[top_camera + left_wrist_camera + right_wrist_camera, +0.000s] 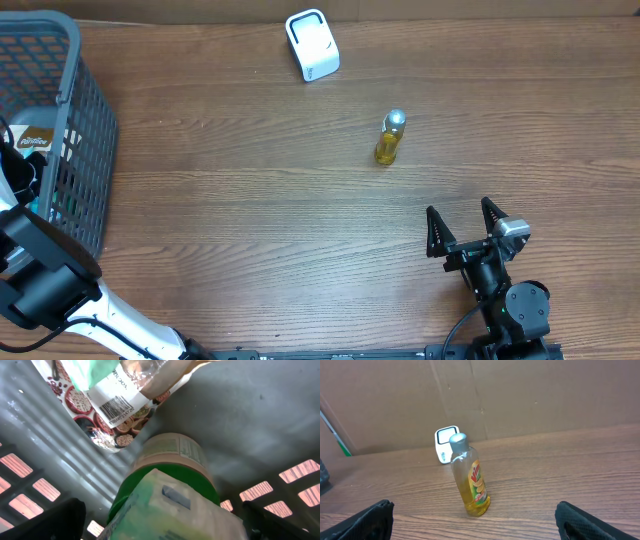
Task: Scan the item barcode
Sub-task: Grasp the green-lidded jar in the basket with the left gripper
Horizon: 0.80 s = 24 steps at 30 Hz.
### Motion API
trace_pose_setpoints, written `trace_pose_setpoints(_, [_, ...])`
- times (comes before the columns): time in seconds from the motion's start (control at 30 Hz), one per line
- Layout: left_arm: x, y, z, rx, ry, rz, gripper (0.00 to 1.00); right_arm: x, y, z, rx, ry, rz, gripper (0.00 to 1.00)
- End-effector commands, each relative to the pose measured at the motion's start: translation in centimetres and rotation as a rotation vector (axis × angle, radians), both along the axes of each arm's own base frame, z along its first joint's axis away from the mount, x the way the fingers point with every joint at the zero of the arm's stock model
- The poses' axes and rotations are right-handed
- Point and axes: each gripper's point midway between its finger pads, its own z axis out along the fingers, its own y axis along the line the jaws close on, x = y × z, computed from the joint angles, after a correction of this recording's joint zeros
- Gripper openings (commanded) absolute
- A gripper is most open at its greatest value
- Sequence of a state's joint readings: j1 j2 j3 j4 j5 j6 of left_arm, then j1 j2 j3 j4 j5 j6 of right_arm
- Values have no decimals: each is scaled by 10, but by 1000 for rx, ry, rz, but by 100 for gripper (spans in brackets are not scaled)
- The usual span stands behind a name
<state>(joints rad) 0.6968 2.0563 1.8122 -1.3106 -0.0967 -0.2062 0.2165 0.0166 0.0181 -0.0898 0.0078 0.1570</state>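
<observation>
The yellow bottle (390, 138) is standing upright on the table (250, 200), well out in the open. Its long axis is straight up and down, with the silver cap on top and the label facing the right wrist camera. From overhead it sits at about 11 o'clock from the right gripper (459, 207), well apart from it. That gripper's fingers are spread wide with nothing in them. The white scanner (312, 45) is at about 11 o'clock from the bottle. The left gripper (162, 507) is down inside the grey basket (95, 130) at the 9 o'clock edge, also spread wide, hanging over a green-lidded jar (172, 467) and a barcoded pouch (115, 407).
</observation>
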Motion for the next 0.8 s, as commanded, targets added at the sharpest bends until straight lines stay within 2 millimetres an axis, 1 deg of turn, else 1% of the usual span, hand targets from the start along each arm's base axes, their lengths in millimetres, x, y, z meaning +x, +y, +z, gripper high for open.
trace_pose_setpoints(0.0, [2,-5,-4,-21,-5,-3,99,1,-2,-2,3,-1,-10,100])
trace_pose_setpoints(0.13, [-1,-8,-10,-31,7,-1,100,1,-2,-2,3,-1,-10,100])
trace_pose_setpoints(0.37, [-10,-15,-34,-55,36,0,100,1,-2,-2,3,-1,-11,100])
trace_pose_setpoints(0.43, [-10,-15,-36,-54,33,7,99,1,-2,-2,3,-1,-10,100])
trace_pose_setpoints(0.53, [-7,-13,-33,-49,20,7,89,1,-2,-2,3,-1,-10,100])
trace_pose_setpoints(0.63, [0,-16,-30,-72,-17,7,80,1,-2,-2,3,-1,-10,100])
trace_pose_setpoints(0.67, [5,-16,-24,-76,-36,7,77,1,-2,-2,3,-1,-10,100])
trace_pose_setpoints(0.77, [11,-13,-11,-68,-58,6,70,1,-2,-2,3,-1,-10,100])
